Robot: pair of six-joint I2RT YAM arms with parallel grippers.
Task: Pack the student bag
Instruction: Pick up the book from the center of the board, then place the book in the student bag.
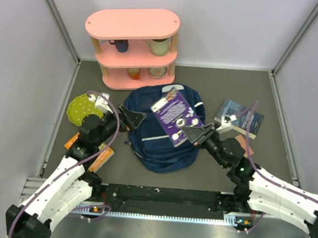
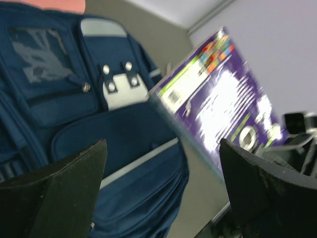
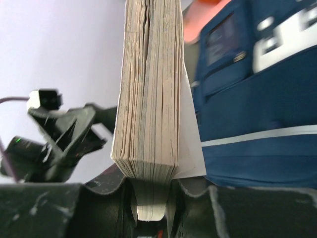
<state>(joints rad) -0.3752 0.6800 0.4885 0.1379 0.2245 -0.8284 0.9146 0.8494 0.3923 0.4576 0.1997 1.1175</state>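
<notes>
Risk here lies mostly in the grip on the purple book (image 1: pixel 176 116). The right hand (image 1: pixel 193 134) pinches it by one edge only, the page block wedged between its fingers in the right wrist view, while the rest of the book juts out unsupported above the student bag (image 1: pixel 156 152). Held that way, the book could probably swing or slide out of the pinch if the arm tilts or moves fast, and it would land on the bag's front instead of inside it.

The bag lies flat in the middle of the surface, front pockets and white buckle patch facing up, just in front of the pink shelf (image 1: pixel 133 45). No open mouth shows in any view, and whether the main zip is undone cannot be told. If it is shut or sagging closed, pushing the book down would only press on fabric and shove the soft bag across the surface.

The left hand (image 1: pixel 134 118) sits at the bag's left edge with its fingers spread wide and nothing between them, so nothing holds the bag steady or keeps an opening apart. Reaching in for the fabric, it could also bump the book, which hangs near it.

A dark book (image 1: pixel 241 119) and a green plate (image 1: pixel 82 108) lie on either side of the bag, well apart from it
</notes>
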